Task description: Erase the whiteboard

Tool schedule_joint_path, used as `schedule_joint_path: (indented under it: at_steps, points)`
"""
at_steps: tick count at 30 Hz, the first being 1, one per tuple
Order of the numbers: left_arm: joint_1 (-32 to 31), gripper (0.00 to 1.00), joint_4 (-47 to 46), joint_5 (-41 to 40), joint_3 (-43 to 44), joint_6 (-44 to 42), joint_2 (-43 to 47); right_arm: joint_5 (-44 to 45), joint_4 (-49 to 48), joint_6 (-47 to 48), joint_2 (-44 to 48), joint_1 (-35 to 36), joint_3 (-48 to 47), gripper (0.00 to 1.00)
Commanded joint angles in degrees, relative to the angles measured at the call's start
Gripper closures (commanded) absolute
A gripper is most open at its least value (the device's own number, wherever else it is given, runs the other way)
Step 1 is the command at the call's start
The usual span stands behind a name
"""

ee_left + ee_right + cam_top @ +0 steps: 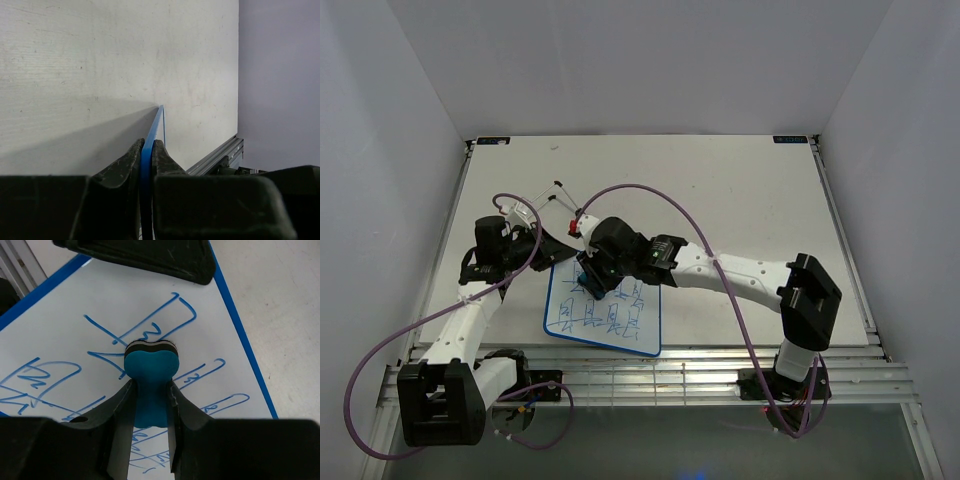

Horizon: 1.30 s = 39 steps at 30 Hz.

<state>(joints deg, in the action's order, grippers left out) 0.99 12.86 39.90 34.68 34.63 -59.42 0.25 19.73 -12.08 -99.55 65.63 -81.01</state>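
Observation:
The whiteboard (pixel 610 318) lies near the table's front edge, white with a blue rim and covered in blue marker scribbles (pixel 150 320). My left gripper (pixel 556 253) is shut on the board's upper left rim; in the left wrist view the blue rim (pixel 155 127) runs edge-on between the black fingers (pixel 125 165). My right gripper (pixel 590 280) is over the board's upper left part, shut on a blue bone-shaped eraser (pixel 150 385). The eraser's dark felt end (pixel 150 346) points down at the scribbles; whether it touches the board I cannot tell.
A small wire-like part rises from the left arm's wrist, and a red tag (pixel 565 207) sits on the right arm's wrist. Purple cables (pixel 650 190) loop over both arms. An aluminium rail (pixel 650 375) runs along the front edge. White walls enclose the table on three sides.

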Motion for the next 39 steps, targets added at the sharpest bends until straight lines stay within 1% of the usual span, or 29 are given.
schedule_joint_path:
  at_steps: [1, 8, 11, 15, 17, 18, 21, 32, 35, 37, 39]
  points:
    - [-0.11, 1.00, -0.56, -1.49, 0.57, -3.43, 0.80, 1.07, -5.39, 1.27, 0.67, 1.34, -2.57, 0.83]
    - [-0.11, 1.00, -0.47, -1.76, 0.48, -3.34, 0.97, -3.33, -10.14, 0.39, -0.64, 3.98, -4.50, 0.83]
    - [-0.03, 1.00, -0.47, -1.76, 0.39, -3.34, 0.80, -3.15, -10.94, 0.39, -1.52, 4.77, -5.21, 0.84]
    - [-0.03, 1.00, -0.47, -1.84, 0.31, -3.34, 0.97, -2.19, -12.25, 0.74, -1.88, 4.86, -2.93, 0.84]
    - [-0.12, 1.00, -0.47, -1.84, 0.30, -3.34, 0.88, 0.09, -12.17, 1.35, -1.70, 4.77, -1.61, 0.84]
    - [-0.12, 1.00, -0.47, -1.84, 0.30, -3.34, 0.80, 1.75, -12.43, 1.44, -1.53, 4.08, -0.73, 0.84]
    - [-0.12, 1.00, -0.47, -1.67, 0.22, -3.34, 0.62, 2.64, -12.70, 1.27, -1.00, 1.97, 2.87, 0.84]
    - [-0.12, 1.00, -0.47, -1.32, 0.13, -3.69, 0.88, 3.44, -12.78, 0.30, 1.81, -8.40, 17.01, 0.85]
    - [-0.03, 1.00, -0.47, -1.23, 0.13, -3.69, 0.88, 2.21, -12.96, 0.21, 2.60, -9.46, 17.99, 0.85]
    - [-0.12, 1.00, -0.47, -1.14, 0.22, -3.69, 0.71, -2.16, -14.44, -0.40, 3.04, -9.11, 17.56, 0.85]
    - [-0.03, 1.00, -0.47, -1.05, 0.22, -3.69, 0.44, -4.11, -16.03, -0.67, 3.22, -7.72, 15.99, 0.85]
